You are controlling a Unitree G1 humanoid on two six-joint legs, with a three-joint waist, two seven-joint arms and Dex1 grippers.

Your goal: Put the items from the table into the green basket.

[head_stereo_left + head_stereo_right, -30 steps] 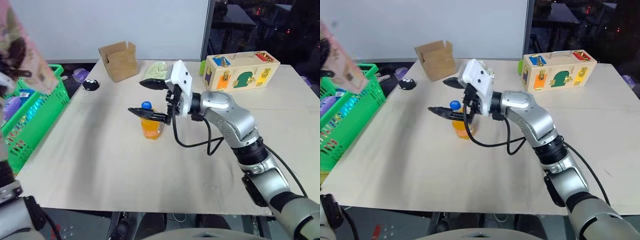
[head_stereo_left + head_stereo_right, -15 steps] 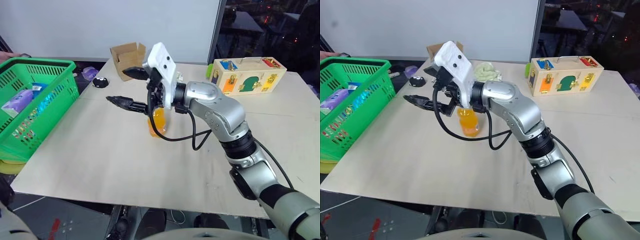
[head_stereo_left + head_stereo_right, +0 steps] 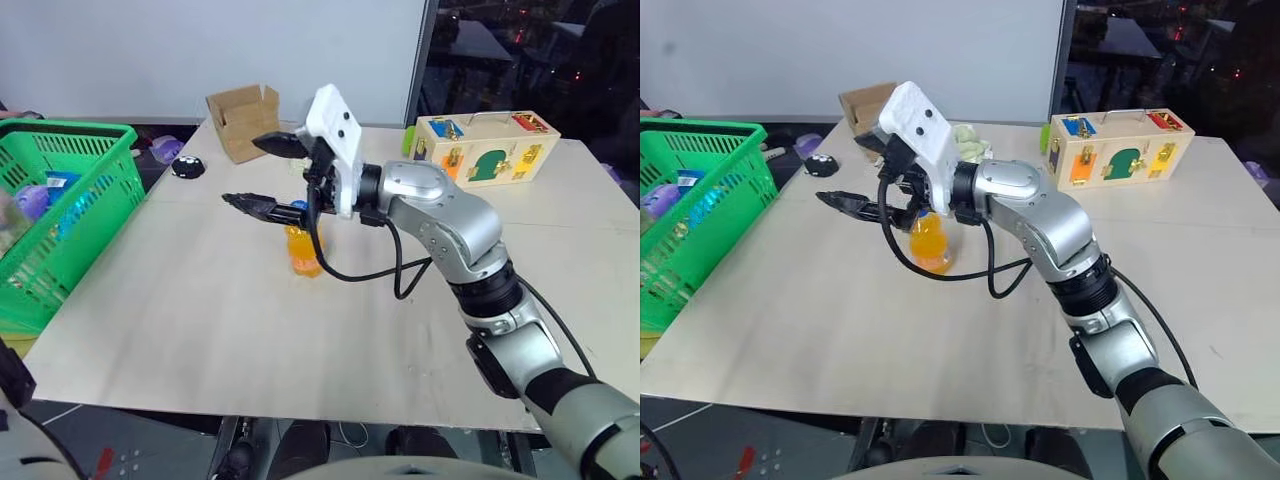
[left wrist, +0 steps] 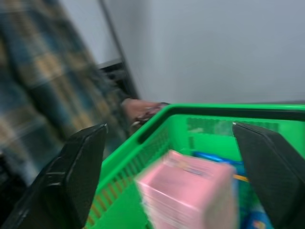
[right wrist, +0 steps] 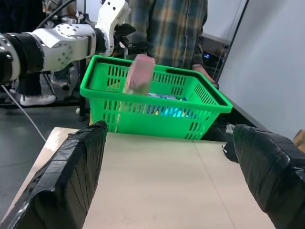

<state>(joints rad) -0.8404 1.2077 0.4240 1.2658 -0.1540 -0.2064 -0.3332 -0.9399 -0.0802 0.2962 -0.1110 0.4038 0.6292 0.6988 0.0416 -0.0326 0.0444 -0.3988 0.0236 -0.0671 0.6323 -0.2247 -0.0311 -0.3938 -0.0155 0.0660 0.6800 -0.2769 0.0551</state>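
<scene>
The orange drink bottle [image 3: 303,250] with a blue cap stands upright mid-table [image 3: 190,300]. My right gripper [image 3: 258,175] hovers just above it, open, pointing toward the green basket [image 3: 62,215]; the bottle is under the wrist, not between the fingers. In the right wrist view my left gripper [image 5: 133,38] is above the basket [image 5: 152,107]'s far rim, and the pink carton [image 5: 139,74] hangs loose below it, over the basket. The left wrist view has the left gripper [image 4: 169,131] wide open, with the blurred carton [image 4: 190,195] beneath, inside the basket rim [image 4: 228,109].
A person in a plaid shirt [image 5: 169,28] stands behind the basket with a hand [image 5: 205,74] at its rim. At the table's back are a cardboard box [image 3: 243,120], a black round object [image 3: 185,168], a green cloth [image 3: 965,140] and a wooden latch box [image 3: 485,147]. Blue and purple packs lie in the basket.
My left gripper held the pink carton high over the basket; it has opened and the carton is dropping free. The camera view shifted. The right gripper stays open over the bottle.
</scene>
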